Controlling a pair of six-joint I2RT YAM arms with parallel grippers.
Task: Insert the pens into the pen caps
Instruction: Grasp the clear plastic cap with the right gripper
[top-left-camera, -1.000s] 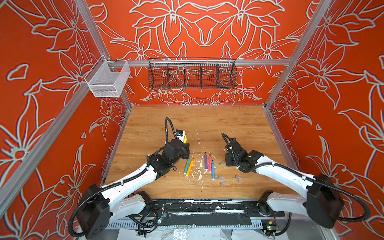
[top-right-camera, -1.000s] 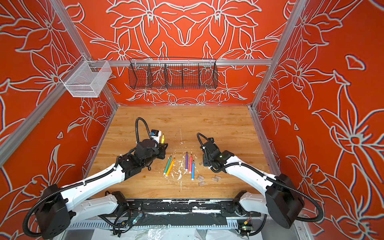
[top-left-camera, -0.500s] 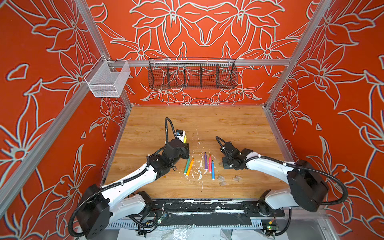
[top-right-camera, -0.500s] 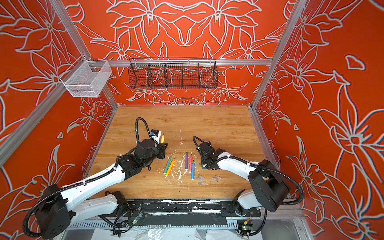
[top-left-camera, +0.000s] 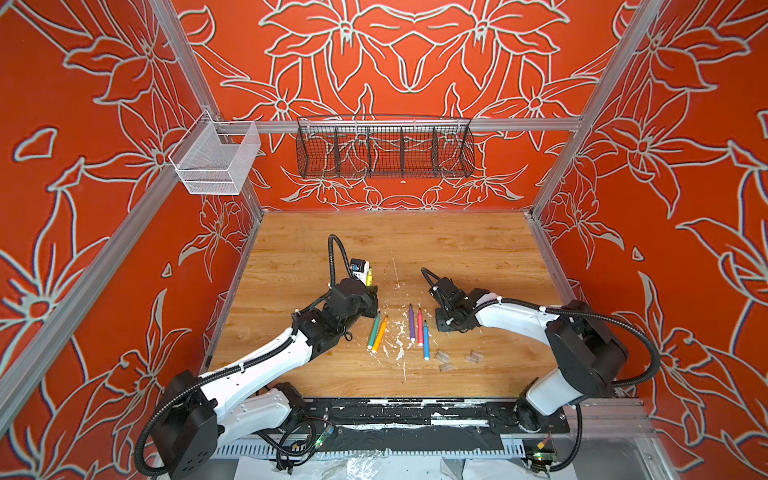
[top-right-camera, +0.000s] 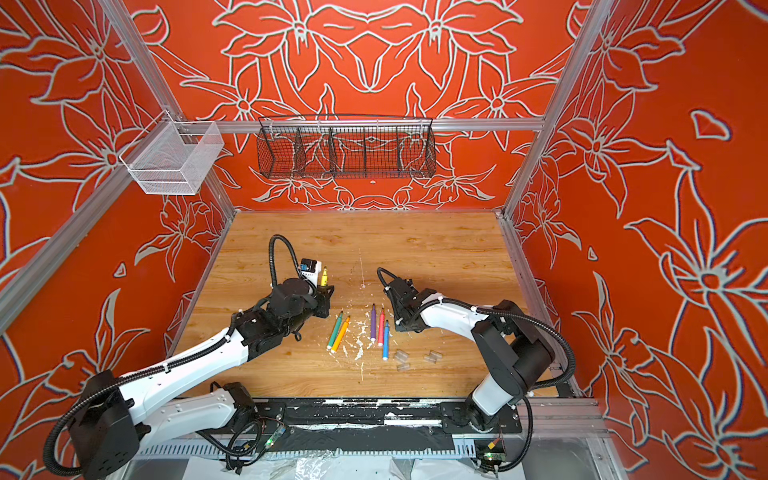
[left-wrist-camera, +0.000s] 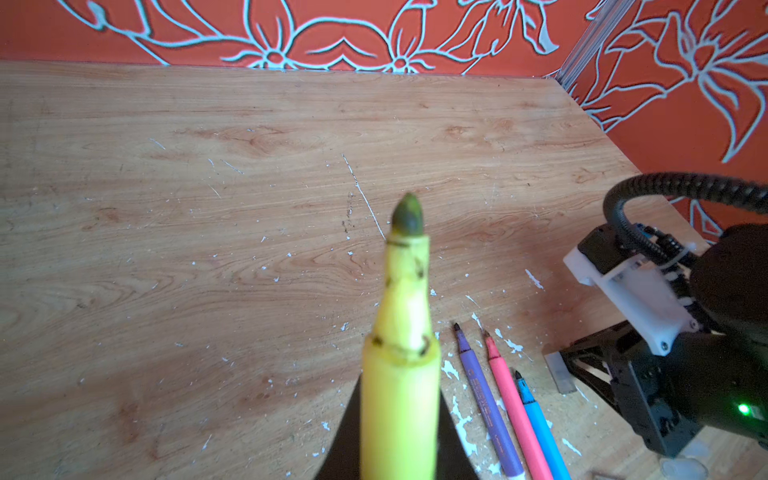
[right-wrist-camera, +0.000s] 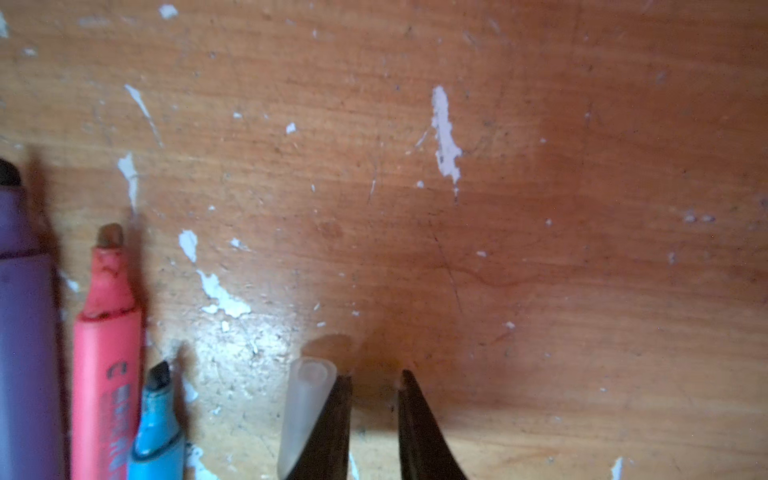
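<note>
Wood tabletop (right-wrist-camera: 540, 166), clear cap (right-wrist-camera: 305, 407) just outside right end effector (right-wrist-camera: 376, 374), jaws slightly spread

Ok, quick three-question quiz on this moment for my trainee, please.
1. True or false: the left tool grips the yellow pen.
2. How many pens lie on the table? A three, B five, C six.
3. In the right wrist view, does the clear cap lie between the right tool's jaws or beside them?
Key: 1 true; 2 B; 3 beside.
</note>
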